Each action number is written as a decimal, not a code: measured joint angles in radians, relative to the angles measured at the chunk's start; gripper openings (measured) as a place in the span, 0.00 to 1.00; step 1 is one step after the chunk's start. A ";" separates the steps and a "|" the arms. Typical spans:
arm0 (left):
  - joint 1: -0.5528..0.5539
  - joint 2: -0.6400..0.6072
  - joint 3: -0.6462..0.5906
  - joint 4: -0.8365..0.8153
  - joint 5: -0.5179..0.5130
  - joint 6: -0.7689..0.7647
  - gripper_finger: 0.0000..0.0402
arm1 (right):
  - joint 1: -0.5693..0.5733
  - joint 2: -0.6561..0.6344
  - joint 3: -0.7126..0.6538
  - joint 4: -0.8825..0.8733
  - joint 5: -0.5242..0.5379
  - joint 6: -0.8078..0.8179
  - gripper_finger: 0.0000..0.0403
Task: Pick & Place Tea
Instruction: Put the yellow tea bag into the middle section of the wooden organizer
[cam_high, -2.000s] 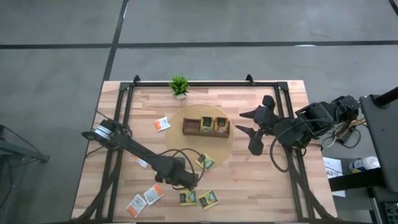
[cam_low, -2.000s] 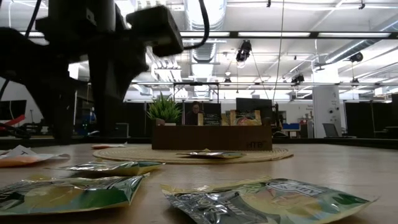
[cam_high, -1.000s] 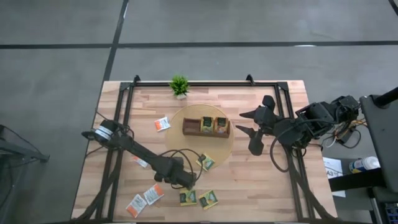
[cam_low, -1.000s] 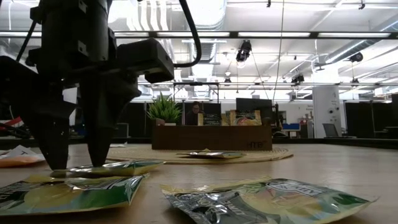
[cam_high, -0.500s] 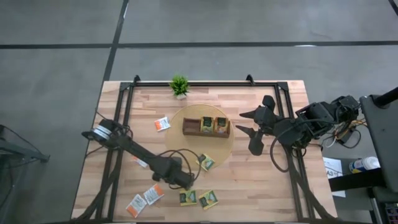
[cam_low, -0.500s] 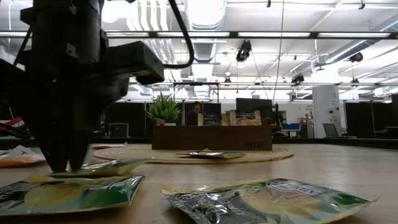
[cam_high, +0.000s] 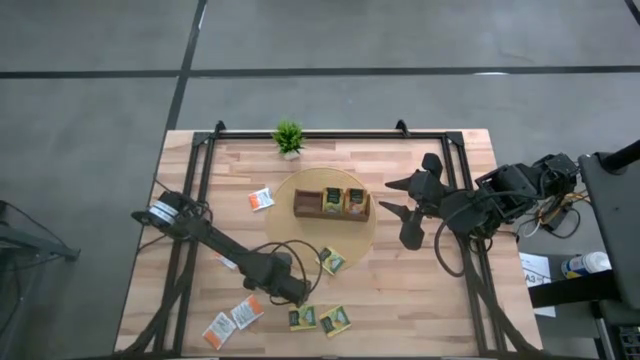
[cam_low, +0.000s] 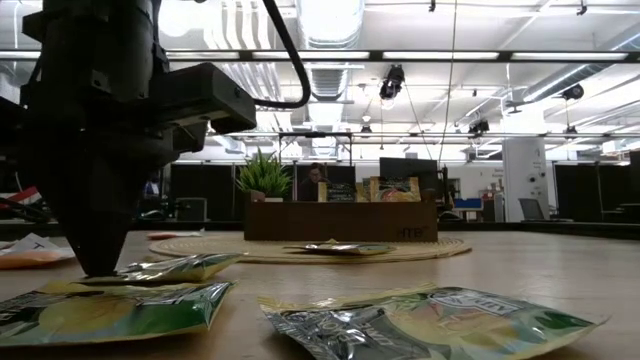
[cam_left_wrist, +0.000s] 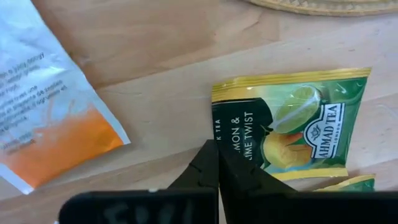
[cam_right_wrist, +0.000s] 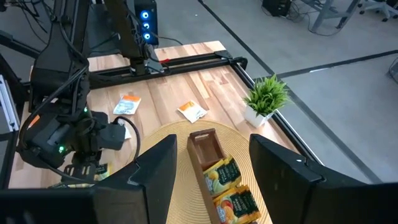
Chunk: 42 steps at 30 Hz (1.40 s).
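Since a second ago we see the left gripper (cam_left_wrist: 217, 163) has drawn its fingers together; they were spread over a sachet and now meet in a closed point on the near edge of the green-and-yellow sachet (cam_left_wrist: 292, 124), a flat, glossy square packet lying on the pale wooden worktop (cam_left_wrist: 161, 37). From the low view the left gripper (cam_low: 98, 262) stands upright with its tip down on that crinkled foil packet (cam_low: 170, 268); whether the edge is truly pinched or only pressed we cannot tell.

Just beside the fingers, on the other side from the green packet, lies a white-and-orange sachet (cam_left_wrist: 43, 118), matt paper with small print. More sachets lie near the left gripper (cam_high: 297, 296): two green-and-yellow ones (cam_high: 334, 320) toward the worktop's front edge, another (cam_high: 330, 261) on the rim of the mat, and white-and-orange ones (cam_high: 233, 318) farther out. One white-and-orange sachet (cam_high: 261, 199) lies well apart, beside the mat.

Beyond the fingers sits a round woven mat (cam_high: 370, 232) carrying the brown rectangular tray (cam_high: 307, 203); two of its compartments hold upright sachets (cam_high: 344, 201), the end one looks bare. A small potted plant (cam_high: 288, 138) stands at the far edge.

The right gripper (cam_high: 408, 208) hangs to the right of the mat, fingers spread wide and holding nothing, with open worktop beneath and around it
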 joint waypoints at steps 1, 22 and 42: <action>0.000 -0.006 0.004 -0.004 -0.016 0.012 0.00 | 0.000 0.000 0.000 0.000 0.000 0.000 0.49; 0.001 -0.066 0.162 0.006 -0.046 0.949 0.01 | 0.000 0.000 0.000 0.000 0.000 0.000 0.49; 0.028 -0.066 0.174 -0.076 0.140 1.653 0.62 | 0.000 -0.015 0.000 -0.046 -0.129 0.008 0.49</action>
